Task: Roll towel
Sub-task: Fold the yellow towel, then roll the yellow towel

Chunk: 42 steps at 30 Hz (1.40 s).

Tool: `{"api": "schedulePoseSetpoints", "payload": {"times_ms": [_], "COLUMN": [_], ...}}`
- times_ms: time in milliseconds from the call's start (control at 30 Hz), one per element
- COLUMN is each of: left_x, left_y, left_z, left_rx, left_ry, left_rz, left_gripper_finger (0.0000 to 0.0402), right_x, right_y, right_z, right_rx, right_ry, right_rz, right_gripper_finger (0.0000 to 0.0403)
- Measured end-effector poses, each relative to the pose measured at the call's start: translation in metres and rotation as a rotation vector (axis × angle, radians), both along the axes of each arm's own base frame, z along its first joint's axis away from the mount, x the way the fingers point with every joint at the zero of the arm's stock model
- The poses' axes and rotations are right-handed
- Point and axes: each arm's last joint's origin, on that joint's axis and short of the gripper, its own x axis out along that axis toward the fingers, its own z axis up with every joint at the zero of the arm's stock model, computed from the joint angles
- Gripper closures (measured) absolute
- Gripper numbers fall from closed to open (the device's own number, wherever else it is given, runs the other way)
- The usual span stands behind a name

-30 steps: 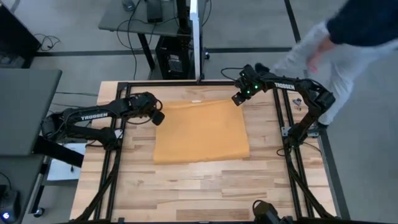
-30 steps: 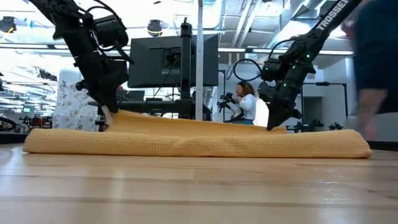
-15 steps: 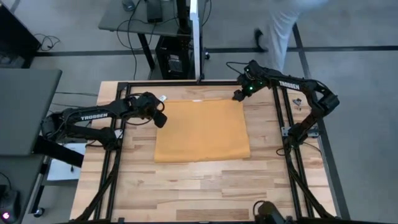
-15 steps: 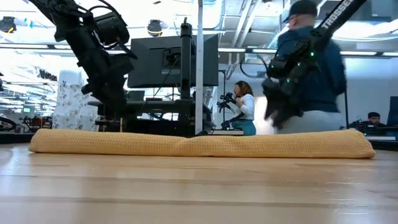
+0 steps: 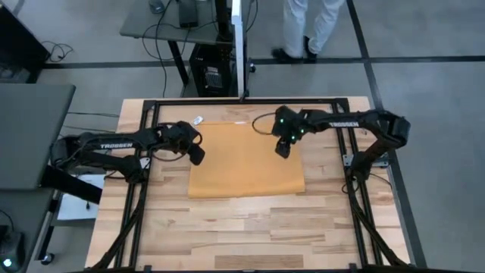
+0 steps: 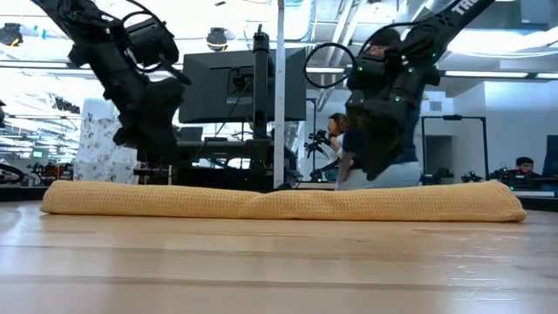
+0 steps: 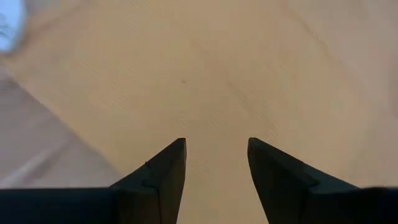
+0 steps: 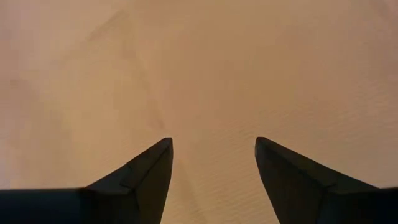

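Note:
The mustard-orange towel [image 5: 246,163] lies flat on the wooden table, seen edge-on in the low view [image 6: 279,202], with a small white tag [image 5: 239,122] at its far edge. My left gripper [image 5: 197,157] hovers open over the towel's left edge, and cloth [image 7: 217,74] fills most of its wrist view past the parted fingers [image 7: 214,162]. My right gripper [image 5: 281,150] hovers open over the towel's right part, toward the far edge. Its fingers [image 8: 214,162] are spread above bare cloth [image 8: 217,68]. In the low view both grippers [image 6: 153,166] [image 6: 370,170] stand behind the towel's near edge.
Black frame rails [image 5: 345,152] run along the table's sides and far edge. A small white scrap [image 5: 198,119] lies on the wood beyond the towel's far left corner. A person's legs [image 5: 307,30] stand on the floor beyond the table. Bare wood [image 5: 250,227] lies near the front edge.
The towel's far edge, held up at both far corners a second ago, has dropped flat. Both grippers have let go. My right gripper has swung from the far right corner toward the table's left and near side, over the cloth. My left gripper has shifted slightly toward the near edge and tipped.

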Motion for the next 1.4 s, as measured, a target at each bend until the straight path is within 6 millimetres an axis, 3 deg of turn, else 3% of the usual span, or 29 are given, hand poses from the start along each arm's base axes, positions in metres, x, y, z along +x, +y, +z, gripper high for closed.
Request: {"api": "schedulePoseSetpoints", "payload": {"times_ms": [267,533,700,833,933,1100,1167,1400], "left_x": [-0.025,-0.037,-0.04,-0.033,-0.017,0.004,0.012,0.036], "left_y": [-0.013,-0.019,-0.021,-0.019,-0.014,-0.02,-0.025,-0.049], "left_z": [-0.045,-0.058,-0.054,-0.031,0.003,0.023,0.02,-0.019], "left_rx": [-0.112,-0.142,-0.148,-0.128,-0.057,-0.016,-0.019,-0.096], "left_ry": [0.108,0.195,0.219,0.151,-0.016,-0.225,-0.234,-0.074], "left_rz": [0.079,0.062,0.04,0.025,-0.023,-0.153,-0.185,-0.293], "left_gripper_finger": [0.0247,0.0247,0.0247,0.0247,0.0247,0.0247,0.0247,0.0247], "right_x": [-0.001,-0.014,-0.02,-0.012,-0.007,-0.008,-0.012,-0.021], "right_y": [0.026,0.044,0.051,0.049,0.049,0.059,0.069,0.114], "right_z": [-0.02,-0.037,-0.034,-0.008,0.017,0.033,0.028,0.005], "right_rx": [0.038,0.046,0.071,0.068,0.048,0.058,0.081,0.139], "right_ry": [0.017,0.135,0.234,0.218,0.141,0.073,0.098,0.177], "right_rz": [-0.065,-0.041,-0.022,-0.021,-0.015,-0.039,-0.053,-0.032], "right_gripper_finger": [0.0184,0.0184,0.0184,0.0184,0.0184,0.0184,0.0184,0.0184]}}
